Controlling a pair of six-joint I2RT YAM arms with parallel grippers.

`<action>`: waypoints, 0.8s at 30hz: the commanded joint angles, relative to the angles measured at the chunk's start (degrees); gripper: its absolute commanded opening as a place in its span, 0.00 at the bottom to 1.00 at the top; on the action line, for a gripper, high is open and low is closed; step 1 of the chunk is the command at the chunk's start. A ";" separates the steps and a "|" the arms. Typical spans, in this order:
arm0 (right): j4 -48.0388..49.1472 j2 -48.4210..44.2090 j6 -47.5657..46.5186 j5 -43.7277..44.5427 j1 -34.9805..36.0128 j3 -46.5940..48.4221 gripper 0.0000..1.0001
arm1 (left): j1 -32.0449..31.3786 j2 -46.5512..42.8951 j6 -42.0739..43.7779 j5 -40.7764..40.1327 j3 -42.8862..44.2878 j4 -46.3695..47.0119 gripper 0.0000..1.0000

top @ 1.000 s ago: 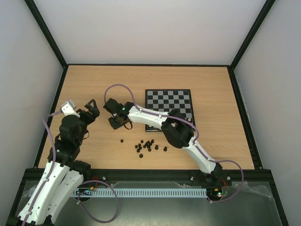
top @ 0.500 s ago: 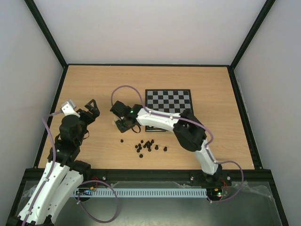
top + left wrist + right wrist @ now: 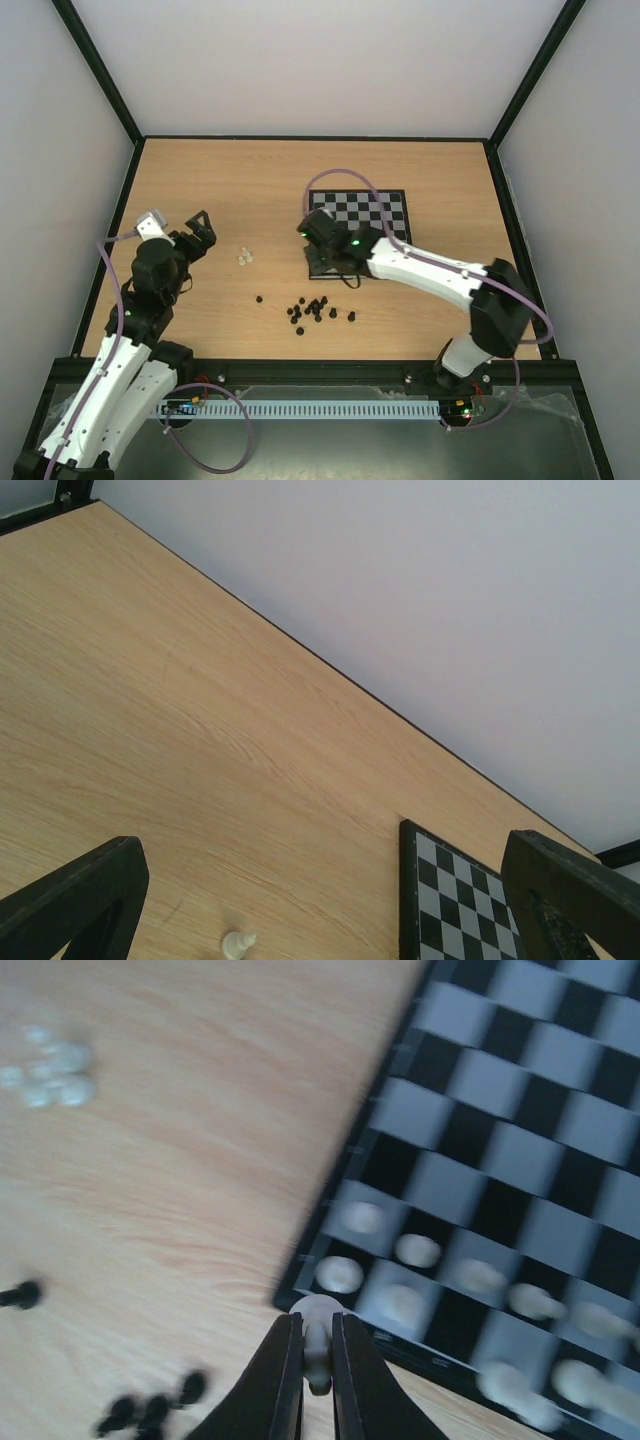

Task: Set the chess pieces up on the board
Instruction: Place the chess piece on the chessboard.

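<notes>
Cream plastic showed between the fingers of the right gripper [image 3: 316, 1345], which were clamped on 1 chess piece [image 3: 314, 1310] just above the near-left corner of the board [image 3: 520, 1080], beside placed pieces [image 3: 418, 1250] in what looked like 2 blurred rows. To seat it well, I judged the arm should centre it over a free square, lower it upright, then release without brushing neighbours. Over the table [image 3: 200, 170], the left gripper [image 3: 197, 228] hung with fingers apart, near the loose white pieces [image 3: 244, 257].
</notes>
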 commanded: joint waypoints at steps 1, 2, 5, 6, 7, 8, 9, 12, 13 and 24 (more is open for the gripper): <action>-2.73 -9.71 1.83 4.68 -5.26 -7.25 0.07 | 0.28 0.22 0.60 0.57 -0.32 1.97 1.00; -3.44 -11.45 1.90 4.70 -6.68 -8.46 0.07 | 0.28 0.24 0.67 0.59 -0.42 2.07 0.99; -4.87 -16.19 2.05 4.62 -11.02 -11.89 0.07 | 0.28 0.60 0.68 0.66 -0.47 2.19 1.00; -5.21 -17.53 2.17 4.57 -12.36 -12.87 0.07 | 0.28 0.71 0.68 0.74 -0.45 2.24 1.00; -5.50 -18.66 2.29 4.60 -13.80 -13.89 0.07 | 0.29 0.84 0.68 0.81 -0.43 2.25 1.00; -5.64 -19.68 2.31 4.39 -15.78 -14.77 0.07 | 0.34 0.89 0.72 0.83 -0.48 2.33 1.00; -5.75 -20.49 2.31 4.12 -17.15 -15.71 0.07 | 0.34 0.97 0.77 0.86 -0.51 2.45 1.00; -5.94 -22.16 3.05 3.73 -21.04 -17.74 0.08 | 0.27 1.13 0.77 1.00 -0.56 2.52 0.99; -5.87 -22.20 3.29 3.55 -21.90 -17.80 0.08 | 0.31 1.25 0.73 1.14 -0.59 2.58 0.99; -2.88 -19.00 7.45 4.66 -25.96 -21.85 0.09 | 0.35 1.30 0.73 2.55 -0.96 3.36 1.00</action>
